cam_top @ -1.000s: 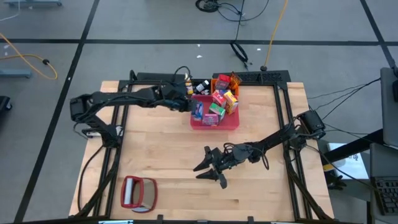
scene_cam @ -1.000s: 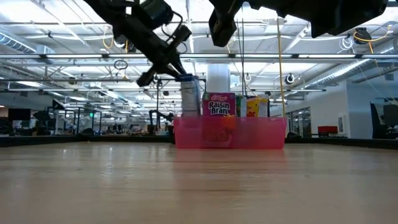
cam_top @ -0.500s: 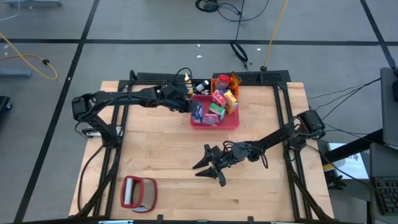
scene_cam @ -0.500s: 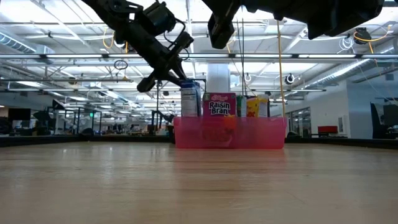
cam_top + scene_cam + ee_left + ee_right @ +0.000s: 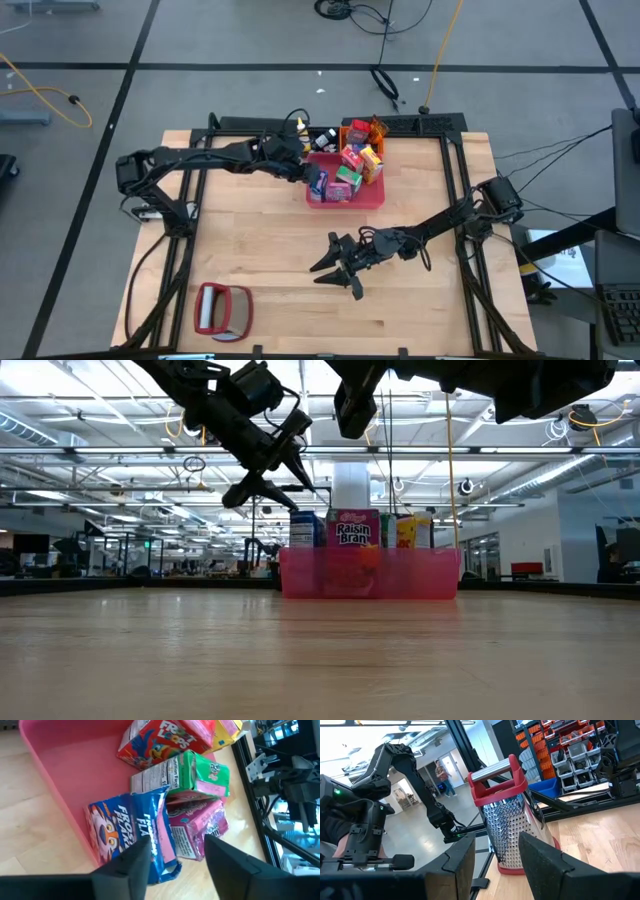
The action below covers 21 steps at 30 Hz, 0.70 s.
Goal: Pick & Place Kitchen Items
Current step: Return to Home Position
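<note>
A pink tray (image 5: 372, 198) stands at the table's far middle and holds several kitchen items. A blue packet (image 5: 127, 837) lies at its left end beside a pink packet (image 5: 197, 827), a green packet (image 5: 200, 772) and a red carton (image 5: 160, 740). My left gripper (image 5: 172, 852) hangs open just above the blue packet (image 5: 305, 530), with its fingers clear of it. My right gripper (image 5: 335, 280) hovers open over the table's middle with nothing between its fingers.
A red-framed silvery grater (image 5: 222, 310) lies near the table's near left corner and shows ahead of my right gripper (image 5: 507, 815). Small bottles and an orange packet (image 5: 365, 130) sit behind the tray at the far edge. Bare wood lies between the tray and the grater.
My left gripper has come down a little over the tray's left end and has opened, letting go of the blue packet. The packet has dropped from its raised position and now rests low inside the tray.
</note>
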Motion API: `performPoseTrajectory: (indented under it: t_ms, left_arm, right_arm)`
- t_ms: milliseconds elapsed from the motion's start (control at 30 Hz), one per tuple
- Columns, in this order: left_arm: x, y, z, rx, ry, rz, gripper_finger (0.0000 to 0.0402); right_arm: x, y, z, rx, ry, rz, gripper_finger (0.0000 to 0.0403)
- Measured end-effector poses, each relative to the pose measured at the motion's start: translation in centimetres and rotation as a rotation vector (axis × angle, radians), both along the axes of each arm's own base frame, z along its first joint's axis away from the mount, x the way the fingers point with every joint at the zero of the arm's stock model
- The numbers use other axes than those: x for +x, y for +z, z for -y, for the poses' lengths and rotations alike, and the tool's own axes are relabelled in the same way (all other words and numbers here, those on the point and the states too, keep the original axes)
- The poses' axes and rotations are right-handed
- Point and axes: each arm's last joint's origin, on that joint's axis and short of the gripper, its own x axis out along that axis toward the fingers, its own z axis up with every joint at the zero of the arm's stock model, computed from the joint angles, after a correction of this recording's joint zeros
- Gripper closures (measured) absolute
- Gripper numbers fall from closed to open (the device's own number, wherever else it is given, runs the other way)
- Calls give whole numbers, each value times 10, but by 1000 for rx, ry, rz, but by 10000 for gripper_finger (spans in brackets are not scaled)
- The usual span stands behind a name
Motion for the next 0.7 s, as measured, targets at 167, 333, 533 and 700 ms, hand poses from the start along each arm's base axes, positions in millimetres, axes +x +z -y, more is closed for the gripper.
performPoseTrajectory:
  t_ms: [167,333,533,700]
  left_arm:
    - [1,2,1,-19,-35,29,180]
    - [6,9,1,-21,-143,137,160]
    - [8,17,-4,-18,-276,256,156]
    - [-3,35,-3,114,-255,266,155]
  right_arm:
    - [0,0,0,0,0,0,259]
    - [0,0,0,1,0,0,259]
    - [2,0,6,8,-13,-4,259]
    - [-2,14,20,100,-33,-41,259]
